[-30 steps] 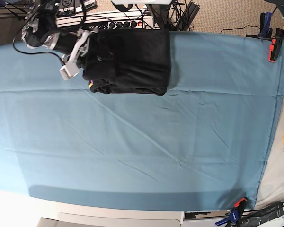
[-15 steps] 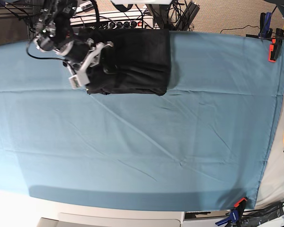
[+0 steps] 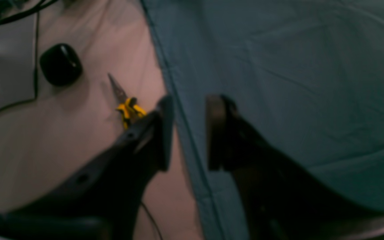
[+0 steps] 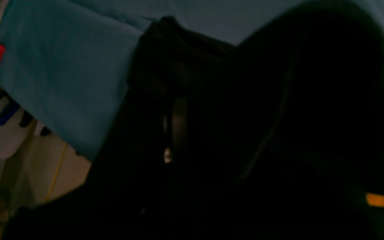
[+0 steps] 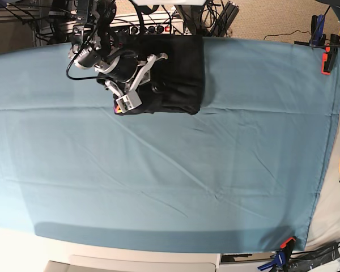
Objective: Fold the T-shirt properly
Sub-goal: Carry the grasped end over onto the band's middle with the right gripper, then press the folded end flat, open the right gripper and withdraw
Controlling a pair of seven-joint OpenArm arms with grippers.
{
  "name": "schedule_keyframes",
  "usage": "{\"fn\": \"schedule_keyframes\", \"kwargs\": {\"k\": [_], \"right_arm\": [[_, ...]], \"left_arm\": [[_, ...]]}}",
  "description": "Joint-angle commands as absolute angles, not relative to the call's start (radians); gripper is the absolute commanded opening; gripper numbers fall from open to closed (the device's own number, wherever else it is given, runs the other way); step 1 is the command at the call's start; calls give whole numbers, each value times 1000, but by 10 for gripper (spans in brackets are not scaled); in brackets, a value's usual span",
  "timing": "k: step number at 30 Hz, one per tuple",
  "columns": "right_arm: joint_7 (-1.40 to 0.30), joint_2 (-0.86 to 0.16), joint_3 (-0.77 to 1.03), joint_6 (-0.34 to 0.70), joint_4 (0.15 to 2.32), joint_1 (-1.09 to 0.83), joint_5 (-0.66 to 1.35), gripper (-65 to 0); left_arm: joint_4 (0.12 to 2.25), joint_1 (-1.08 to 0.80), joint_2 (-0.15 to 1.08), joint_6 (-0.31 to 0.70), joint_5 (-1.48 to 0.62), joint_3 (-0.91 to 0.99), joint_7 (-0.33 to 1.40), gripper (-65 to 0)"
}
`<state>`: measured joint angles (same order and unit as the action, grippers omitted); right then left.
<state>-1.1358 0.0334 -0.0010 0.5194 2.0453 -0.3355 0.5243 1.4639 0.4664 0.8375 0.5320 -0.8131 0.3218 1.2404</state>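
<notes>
While the right gripper [image 5: 154, 88] is well above the table with raised T-shirt [image 5: 178, 73] cloth at its fingers, grip too dark to tell, the left gripper [image 3: 186, 133] hangs part open, holding nothing.

Looks like robotics lab to me: teal sheet [image 5: 215, 164] clamped [image 5: 327, 59] over table, power strip [image 5: 153, 27] and cable tangle behind (yellow-handled pliers [image 3: 127, 107] lying nearby).

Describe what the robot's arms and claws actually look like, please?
From the base camera, the right arm is dark cylinders with silver-grey metal brackets, black cables looping off it, and a small pale grey box with a coloured spot near the wrist. Its right gripper is dark too. The left gripper, seen from its own wrist camera, has two matte black, flat, blade-like fingers; that picture is blurry.
</notes>
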Motion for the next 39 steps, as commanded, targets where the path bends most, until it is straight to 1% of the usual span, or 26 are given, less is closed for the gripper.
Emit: {"fn": "schedule_keyframes", "kwargs": {"k": [1, 19, 23, 26, 28, 34, 39], "right_arm": [[-1105, 40, -7, 522, 2064, -330, 548, -650], [-1089, 42, -13, 523, 2064, -329, 548, -645], [-1077, 42, -14, 545, 2064, -329, 549, -487], [-1077, 42, -22, 588, 2064, -330, 575, -420], [-1076, 42, -48, 609, 2064, -329, 599, -405], [-1065, 42, -197, 625, 2064, -321, 611, -405], [-1060, 42, -263, 636, 2064, -266, 554, -405]], "left_arm": [[1477, 493, 865, 533, -824, 331, 1220, -469], [1477, 493, 865, 533, -824, 331, 1219, -469], [1477, 493, 865, 533, -824, 331, 1219, -469], [1477, 493, 865, 533, -824, 331, 1219, -469], [1477, 493, 865, 533, -824, 331, 1219, -469], [1477, 493, 865, 533, -823, 331, 1219, -469], [1477, 493, 865, 533, -823, 331, 1221, -469]]}}
